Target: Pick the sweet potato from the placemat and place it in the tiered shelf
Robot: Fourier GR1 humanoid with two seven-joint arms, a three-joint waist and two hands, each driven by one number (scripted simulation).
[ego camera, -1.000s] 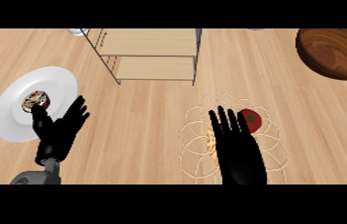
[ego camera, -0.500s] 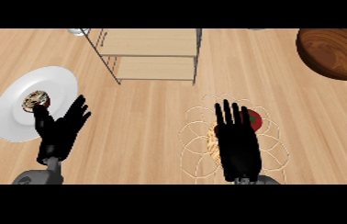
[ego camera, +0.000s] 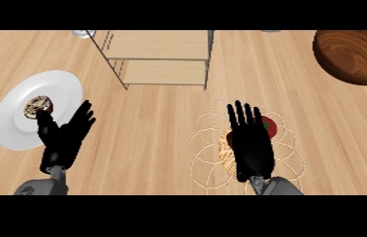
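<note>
At nine o'clock we see a white plate (ego camera: 61,85), with our left hand (ego camera: 64,136) open beside it. The tiered shelf (ego camera: 161,59) stands at twelve. At five, our right hand (ego camera: 250,139) hovers open over the placemat (ego camera: 206,136), covering most of the sweet potato (ego camera: 225,152).

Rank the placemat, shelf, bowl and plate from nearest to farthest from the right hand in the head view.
1. The placemat, directly under the right hand.
2. The shelf, ahead and to the left.
3. The bowl, at the far right corner.
4. The plate, at the far left by the left hand.
</note>
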